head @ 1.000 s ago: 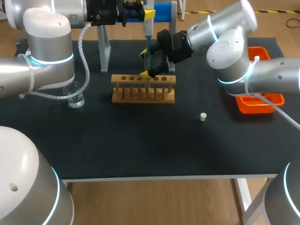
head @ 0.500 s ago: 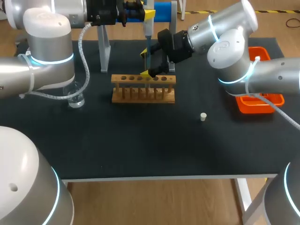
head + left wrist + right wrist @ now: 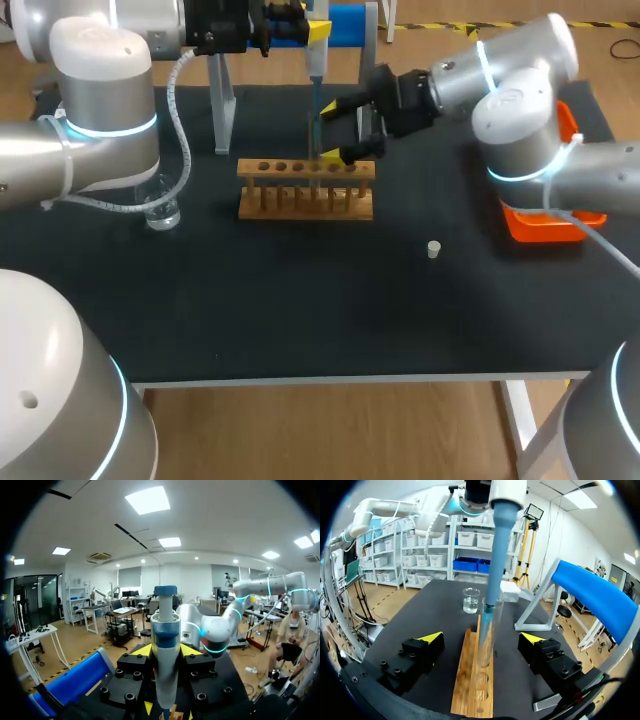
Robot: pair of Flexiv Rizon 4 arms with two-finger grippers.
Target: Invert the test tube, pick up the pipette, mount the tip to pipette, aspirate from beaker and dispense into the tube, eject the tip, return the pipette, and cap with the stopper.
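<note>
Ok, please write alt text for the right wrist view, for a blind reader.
A blue pipette dips its tip into the top of a clear test tube standing in a wooden rack. The right gripper has its jaws open, one each side of the tube, not touching it. Beyond, a glass beaker stands on the black table.

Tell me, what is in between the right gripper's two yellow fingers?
In the right wrist view, the test tube stands in the wooden rack between the fingers of the open right gripper, touching neither; the pipette dips into it.
</note>
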